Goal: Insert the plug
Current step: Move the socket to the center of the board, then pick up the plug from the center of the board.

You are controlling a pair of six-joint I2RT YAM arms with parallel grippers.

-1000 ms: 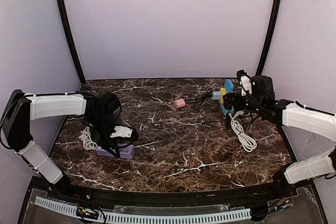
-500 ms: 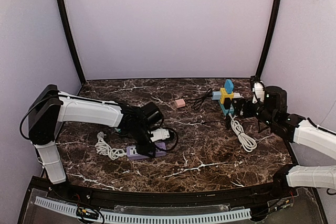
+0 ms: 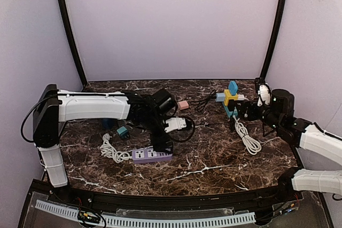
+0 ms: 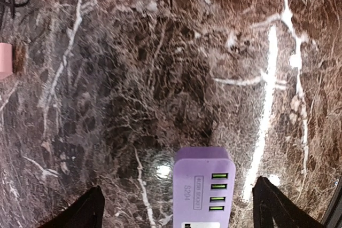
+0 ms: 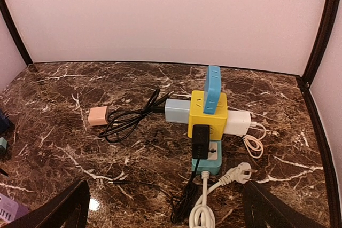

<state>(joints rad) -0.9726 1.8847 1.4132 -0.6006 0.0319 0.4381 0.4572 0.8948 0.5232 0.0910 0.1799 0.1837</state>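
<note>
A purple power strip point(image 3: 152, 155) lies flat on the marble, its white cord point(image 3: 112, 152) coiled to its left. My left gripper point(image 3: 165, 145) hovers over the strip's right end. In the left wrist view the strip point(image 4: 206, 185) shows between the open fingers point(image 4: 272, 206), untouched by either. At the right a yellow cube socket point(image 5: 207, 113) full of adapters sits on a teal strip point(image 5: 208, 161). A loose white plug point(image 5: 238, 173) lies beside it on its white cable point(image 3: 247, 137). My right gripper point(image 5: 165, 212) stands open in front of them, holding nothing.
A pink adapter point(image 3: 183, 104) and a tangle of black cable point(image 5: 128, 121) lie left of the cube. A small teal block point(image 3: 122, 131) and a blue object point(image 3: 109, 124) sit under the left arm. Purple walls and black posts close in the table.
The left arm has carried the purple strip from the left edge toward the middle, then opened its jaws and let it go. The right arm drew back slightly.
</note>
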